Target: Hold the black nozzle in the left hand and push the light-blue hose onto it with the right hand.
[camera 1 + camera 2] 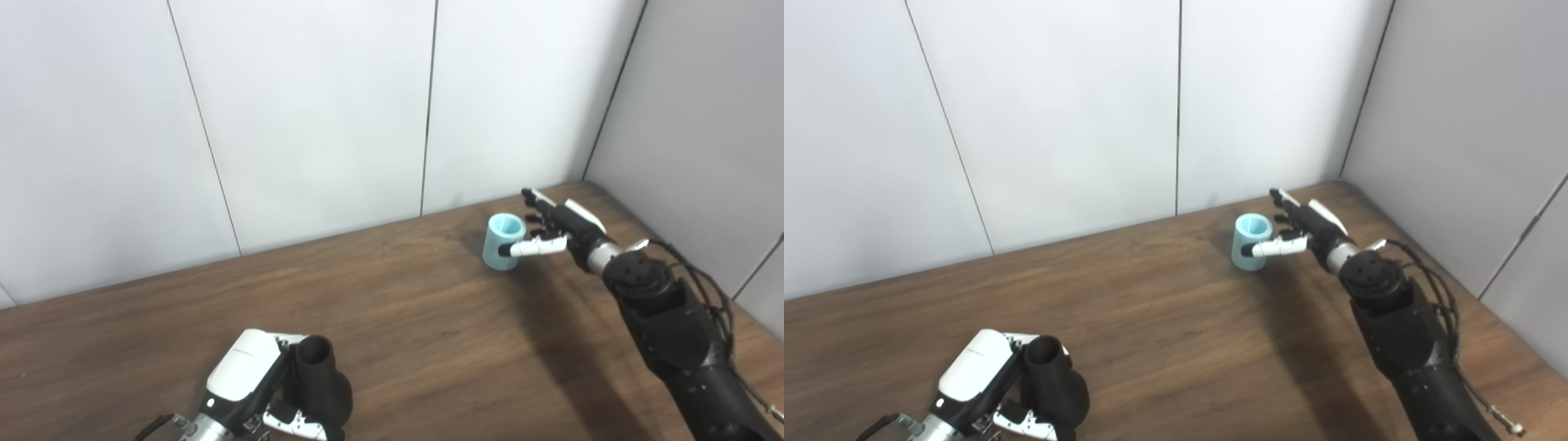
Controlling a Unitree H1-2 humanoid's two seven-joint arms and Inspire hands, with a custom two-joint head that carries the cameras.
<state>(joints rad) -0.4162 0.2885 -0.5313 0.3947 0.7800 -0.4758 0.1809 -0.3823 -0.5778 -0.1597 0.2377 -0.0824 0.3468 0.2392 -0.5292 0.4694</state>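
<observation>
My left hand [257,386] is clamped around the black nozzle [321,383] at the lower left of the frame. At the upper right, my right hand [554,229] has its fingers spread beside the upright light-blue hose [502,242] on the table [429,318], thumb touching its side.

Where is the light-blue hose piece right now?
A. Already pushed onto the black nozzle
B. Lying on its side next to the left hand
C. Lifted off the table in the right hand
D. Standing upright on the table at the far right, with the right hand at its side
D: the light-blue hose stands open end up on the table, the right hand at its side with fingers spread, far from the black nozzle in the left hand.
</observation>
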